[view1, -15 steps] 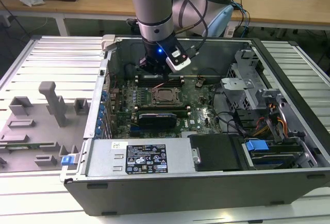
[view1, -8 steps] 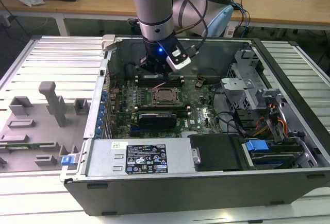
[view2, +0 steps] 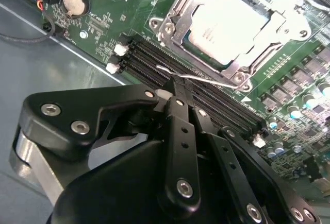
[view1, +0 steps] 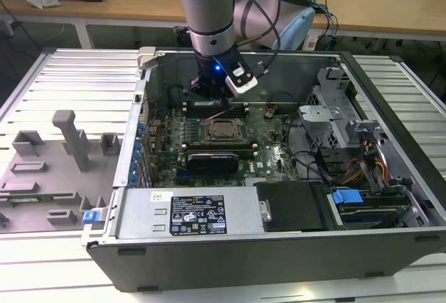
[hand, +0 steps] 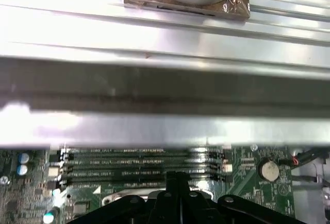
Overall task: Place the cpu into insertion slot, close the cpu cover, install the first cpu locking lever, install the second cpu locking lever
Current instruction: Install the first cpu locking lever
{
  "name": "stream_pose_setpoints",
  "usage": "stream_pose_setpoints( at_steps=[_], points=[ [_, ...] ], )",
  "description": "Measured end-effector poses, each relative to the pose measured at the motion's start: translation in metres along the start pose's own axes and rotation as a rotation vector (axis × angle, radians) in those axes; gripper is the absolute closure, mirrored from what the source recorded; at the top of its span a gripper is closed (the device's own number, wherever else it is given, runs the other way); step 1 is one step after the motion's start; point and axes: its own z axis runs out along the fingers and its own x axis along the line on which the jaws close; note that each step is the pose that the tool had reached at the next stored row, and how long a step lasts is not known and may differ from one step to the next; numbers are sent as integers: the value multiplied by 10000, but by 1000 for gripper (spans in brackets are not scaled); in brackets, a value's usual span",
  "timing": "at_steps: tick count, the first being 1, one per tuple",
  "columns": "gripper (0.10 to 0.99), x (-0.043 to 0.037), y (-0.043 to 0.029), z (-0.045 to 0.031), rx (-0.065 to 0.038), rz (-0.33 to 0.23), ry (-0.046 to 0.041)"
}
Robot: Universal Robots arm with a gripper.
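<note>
While lowered into the open computer case (view1: pixel 279 261) — gripper (view2: pixel 174 84): hung over the memory slots (view2: pixel 149 59), just beside the insertion slot (view2: pixel 160 28).
Fingers (view2: pixel 180 126): pressed together to a narrow tip, with no gap visible in both wrist views.
Fingertip contact: met a thin wire locking lever (view2: pixel 206 80) — pinched or merely touched, could not be told.
Cpu (view2: pixel 229 26): sat in the insertion slot, pale metal top facing up.
Cpu cover (view2: pixel 188 7): lay flat over the cpu, framing its top through the square window.
Motherboard (view2: pixel 103 23): green, lay on the case floor, with a round coin battery (view2: pixel 76 2) near the memory slots.
Arm (view1: pixel 209 10): reached down from above in the exterior view.
</note>
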Motion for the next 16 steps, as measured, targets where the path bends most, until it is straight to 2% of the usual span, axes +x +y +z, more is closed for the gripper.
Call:
stream_pose_setpoints(
  at_steps=[6, 10, 12, 16],
  points=[
    [980, 11, 1, -2, 23, 5, -14],
    [980, 11, 1, -6, 147, -1, -22],
    [980, 13, 0, -4, 245, 20, -156],
    [980, 14, -1, 6, 295, 74, -478]
  ],
)
